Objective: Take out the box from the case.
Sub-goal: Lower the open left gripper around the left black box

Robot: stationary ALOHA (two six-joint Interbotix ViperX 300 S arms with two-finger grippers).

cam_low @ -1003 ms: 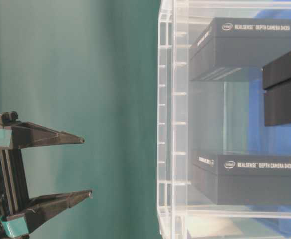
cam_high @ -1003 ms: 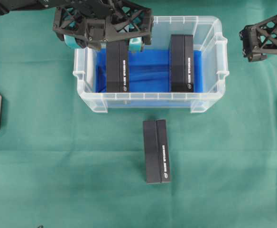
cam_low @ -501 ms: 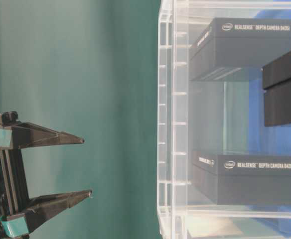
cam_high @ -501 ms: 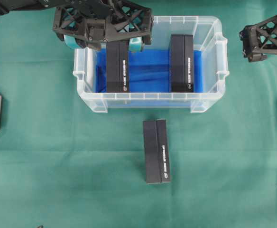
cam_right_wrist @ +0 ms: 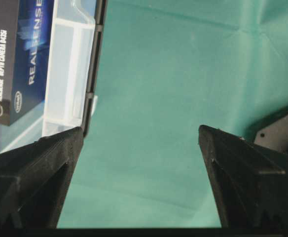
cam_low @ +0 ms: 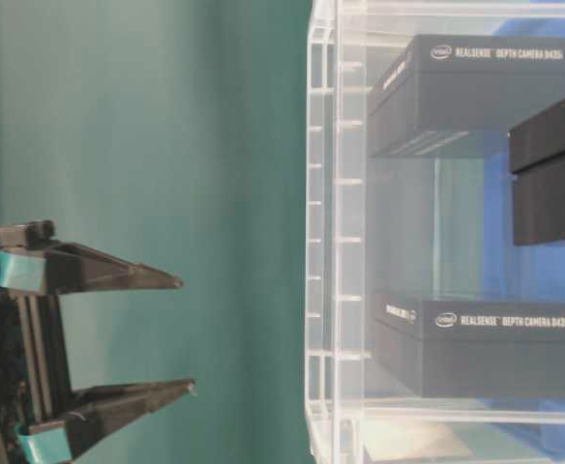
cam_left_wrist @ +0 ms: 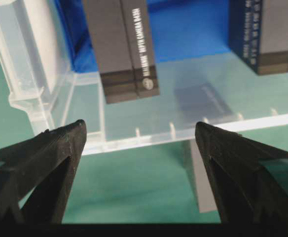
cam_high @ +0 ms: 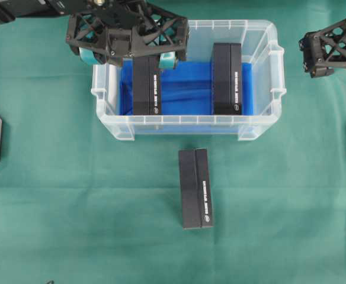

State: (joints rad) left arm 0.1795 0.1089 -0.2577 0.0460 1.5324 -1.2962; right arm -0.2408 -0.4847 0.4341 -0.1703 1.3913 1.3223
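Two black fingers [cam_right_wrist: 33, 173] of the right tool [cam_right_wrist: 141, 136] stick up from the bottom, one on each side, far apart with nothing between them. Behind them is the green cloth surface [cam_right_wrist: 183, 74], with a few soft folds near the top. In the top left corner is the clear plastic case [cam_right_wrist: 67, 74] with its dark edge. A dark box [cam_right_wrist: 16, 59] with blue and white letters lies inside it. At the right edge a bit of black machine [cam_right_wrist: 284, 131] shows.
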